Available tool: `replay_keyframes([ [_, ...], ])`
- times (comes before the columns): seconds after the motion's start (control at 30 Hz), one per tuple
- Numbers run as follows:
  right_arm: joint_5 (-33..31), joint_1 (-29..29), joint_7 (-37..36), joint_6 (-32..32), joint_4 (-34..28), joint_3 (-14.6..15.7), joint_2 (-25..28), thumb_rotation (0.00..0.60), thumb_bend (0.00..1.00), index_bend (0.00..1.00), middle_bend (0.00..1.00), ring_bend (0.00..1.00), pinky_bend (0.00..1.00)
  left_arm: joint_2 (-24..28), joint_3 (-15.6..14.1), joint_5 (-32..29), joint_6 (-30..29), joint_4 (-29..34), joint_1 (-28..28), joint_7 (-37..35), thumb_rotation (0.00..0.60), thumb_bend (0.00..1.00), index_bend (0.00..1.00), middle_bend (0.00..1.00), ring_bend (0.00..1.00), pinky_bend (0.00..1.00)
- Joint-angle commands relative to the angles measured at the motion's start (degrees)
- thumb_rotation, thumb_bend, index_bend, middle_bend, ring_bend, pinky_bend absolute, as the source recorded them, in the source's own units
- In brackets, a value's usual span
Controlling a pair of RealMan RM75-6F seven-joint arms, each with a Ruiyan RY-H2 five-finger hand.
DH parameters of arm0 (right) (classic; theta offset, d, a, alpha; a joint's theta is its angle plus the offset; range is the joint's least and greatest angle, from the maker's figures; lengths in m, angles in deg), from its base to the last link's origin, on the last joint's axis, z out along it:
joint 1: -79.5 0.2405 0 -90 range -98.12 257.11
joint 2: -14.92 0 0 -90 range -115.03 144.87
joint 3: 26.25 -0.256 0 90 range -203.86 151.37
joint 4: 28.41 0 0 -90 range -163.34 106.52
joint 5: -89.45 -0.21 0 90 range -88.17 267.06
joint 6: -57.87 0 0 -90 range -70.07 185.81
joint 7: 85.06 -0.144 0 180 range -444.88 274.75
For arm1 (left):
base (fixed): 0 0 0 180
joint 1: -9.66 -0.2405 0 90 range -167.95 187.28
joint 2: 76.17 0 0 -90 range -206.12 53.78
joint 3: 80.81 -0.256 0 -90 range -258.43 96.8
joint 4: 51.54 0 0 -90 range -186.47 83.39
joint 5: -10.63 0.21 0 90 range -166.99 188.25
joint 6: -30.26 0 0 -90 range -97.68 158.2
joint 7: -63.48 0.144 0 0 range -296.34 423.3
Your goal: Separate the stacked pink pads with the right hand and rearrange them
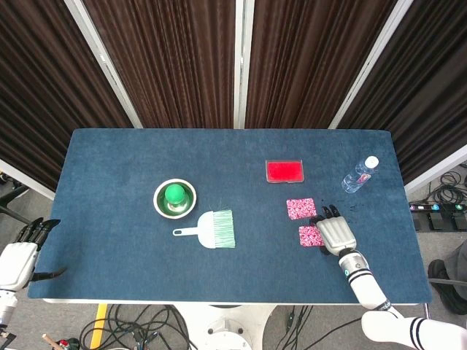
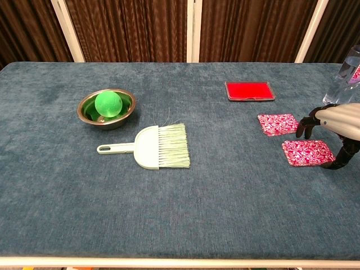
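Two pink patterned pads lie flat and apart on the blue table, right of centre. The far pad (image 1: 300, 208) (image 2: 278, 124) is a little behind and left of the near pad (image 1: 310, 235) (image 2: 306, 152). My right hand (image 1: 335, 232) (image 2: 335, 125) hovers at the near pad's right edge with its fingers spread and nothing in it. Its fingertips (image 2: 304, 127) reach over the gap between the pads, and its thumb (image 2: 340, 163) sits by the near pad's right corner. My left hand (image 1: 19, 254) hangs off the table's front left corner, fingers apart and empty.
A red rectangular tray (image 1: 284, 170) (image 2: 249, 90) lies behind the pads. A water bottle (image 1: 360, 175) (image 2: 346, 76) stands at the far right. A metal bowl (image 1: 189, 200) (image 2: 125, 112) holding a green ball (image 2: 107, 103) and a small hand brush (image 1: 212, 229) (image 2: 154, 147) occupy the table's left-centre.
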Motion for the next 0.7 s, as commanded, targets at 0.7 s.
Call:
replay_keyframes([
  [0.7,-2.2,0.75,3.13,0.02,1.02,-0.34,-2.15,0.6,0.12,0.34,0.34,0.06,0.0,-0.62,0.1,-0.01,-0.78,-1.48,-0.23,-1.4,0.6,0.0,0.11,0.1,0.01,0.12],
])
